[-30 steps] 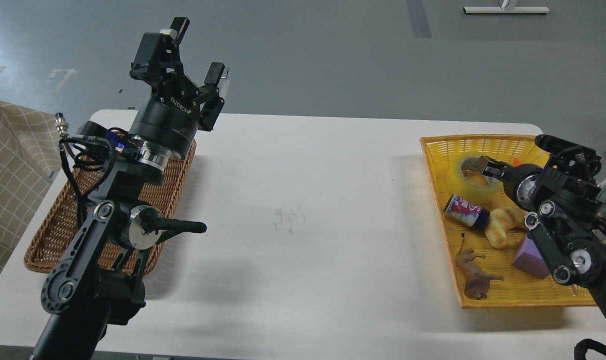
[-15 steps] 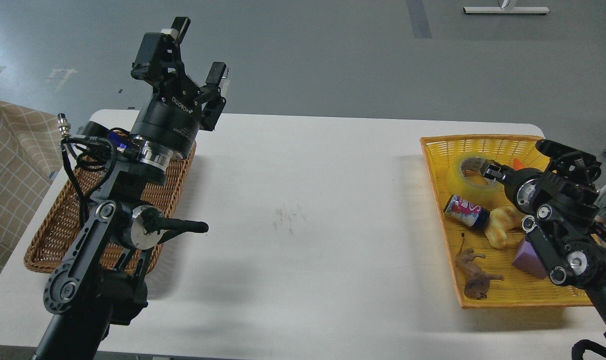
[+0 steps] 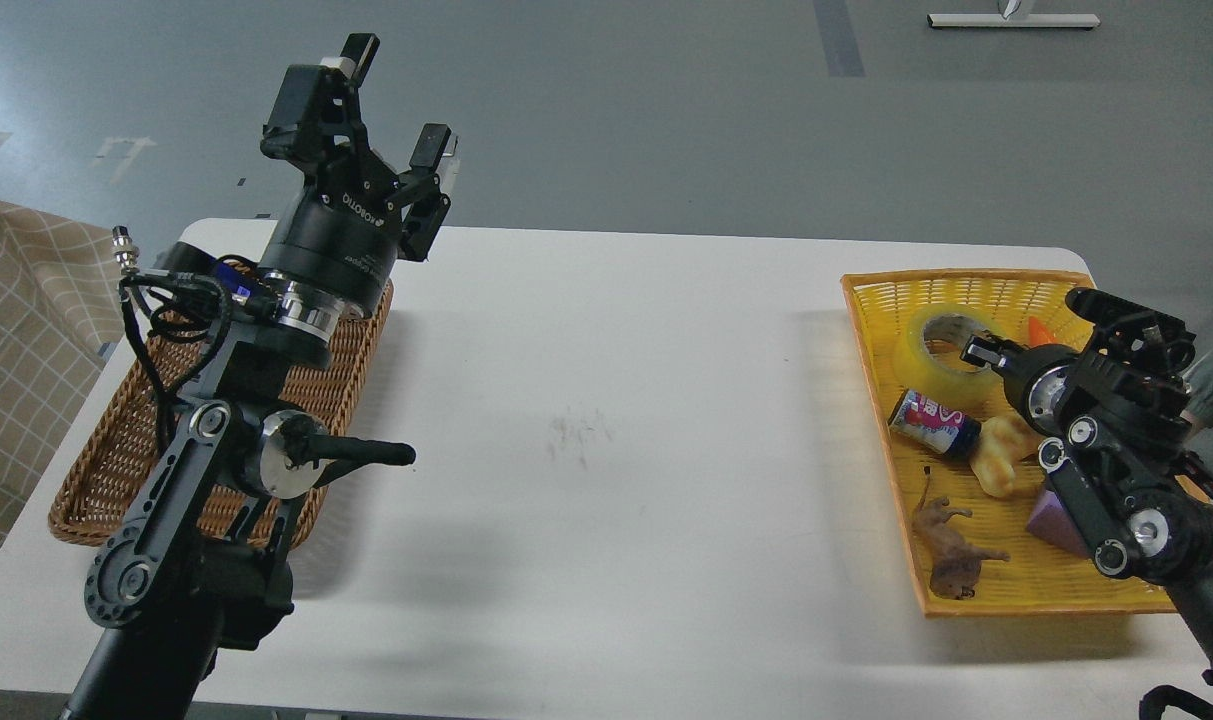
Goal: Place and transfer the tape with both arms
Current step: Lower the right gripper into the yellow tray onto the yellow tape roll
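The tape [image 3: 928,352], a translucent yellow roll with a grey-white core, lies flat in the far left corner of the yellow basket [image 3: 951,279] at the right. My right gripper [image 3: 974,351] reaches in from the right, its tip at the roll's right rim over the core hole. It is seen small and dark, so I cannot tell its fingers apart. My left gripper [image 3: 396,105] is raised high above the table's far left corner, fingers spread and empty.
The yellow basket also holds a purple-and-red can [image 3: 931,421], a pale yellow toy [image 3: 1001,458], a toy lion [image 3: 951,555], a purple block [image 3: 1049,522] and something orange [image 3: 1041,329]. A brown wicker basket [image 3: 106,480] sits under my left arm on the white table [image 3: 606,420].
My right gripper has moved slightly down and nearer over the tape's right rim as the right arm shifted left. The left arm has barely moved.
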`<state>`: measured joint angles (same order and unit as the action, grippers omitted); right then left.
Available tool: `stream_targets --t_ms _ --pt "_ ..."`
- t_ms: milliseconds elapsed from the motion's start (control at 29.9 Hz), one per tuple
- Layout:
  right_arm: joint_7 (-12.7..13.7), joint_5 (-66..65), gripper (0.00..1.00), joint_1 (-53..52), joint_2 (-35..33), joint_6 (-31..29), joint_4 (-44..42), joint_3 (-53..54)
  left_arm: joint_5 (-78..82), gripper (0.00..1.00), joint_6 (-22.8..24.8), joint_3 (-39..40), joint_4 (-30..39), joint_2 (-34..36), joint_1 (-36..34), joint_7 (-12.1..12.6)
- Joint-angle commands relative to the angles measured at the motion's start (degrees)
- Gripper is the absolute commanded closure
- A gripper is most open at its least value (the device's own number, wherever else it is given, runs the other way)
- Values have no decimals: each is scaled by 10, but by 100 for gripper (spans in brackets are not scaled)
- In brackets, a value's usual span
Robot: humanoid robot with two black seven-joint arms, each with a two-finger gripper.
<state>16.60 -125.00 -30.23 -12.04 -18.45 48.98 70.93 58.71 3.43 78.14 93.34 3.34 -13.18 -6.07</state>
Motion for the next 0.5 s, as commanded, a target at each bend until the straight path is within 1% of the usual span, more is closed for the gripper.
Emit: stream_targets --t_ms 0,468 --pt "-1 0 64 0 2 0 0 0 0 2 0 0 0 0 1 0" --pt "-1 0 66 1 2 -1 2 0 0 2 1 1 0 6 1 0"
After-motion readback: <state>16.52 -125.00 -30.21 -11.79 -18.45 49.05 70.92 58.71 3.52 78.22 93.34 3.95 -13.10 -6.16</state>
